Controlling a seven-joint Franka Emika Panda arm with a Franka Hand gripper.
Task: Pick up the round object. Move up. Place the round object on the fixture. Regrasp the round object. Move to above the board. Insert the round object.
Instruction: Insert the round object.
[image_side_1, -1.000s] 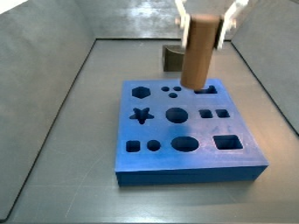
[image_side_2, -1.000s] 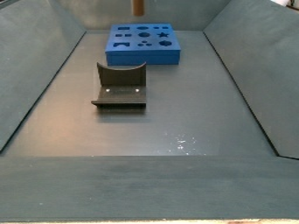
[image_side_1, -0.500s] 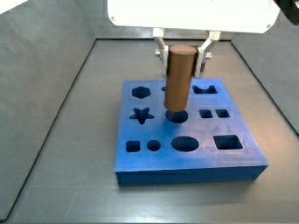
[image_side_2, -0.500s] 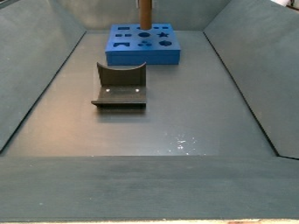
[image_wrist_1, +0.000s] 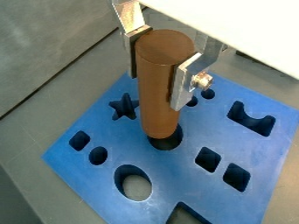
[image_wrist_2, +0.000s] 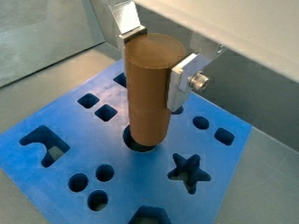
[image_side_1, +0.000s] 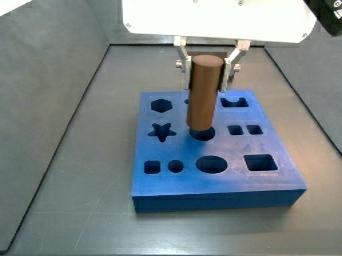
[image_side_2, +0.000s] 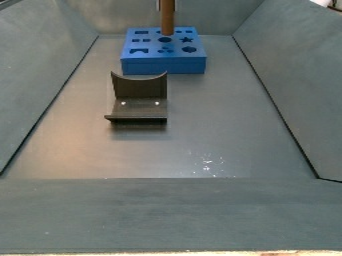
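The gripper pinches the upper end of the peg above the board; the peg stands upright, long axis vertical, its lower end just above the board's middle round hole

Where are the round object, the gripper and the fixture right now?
round object (image_side_1: 203, 92), side view, mid-shaft.
gripper (image_wrist_1: 158, 59), wrist view, between its fingertips, clamping the peg above the board.
fixture (image_side_2: 138, 98), side view, base plate.
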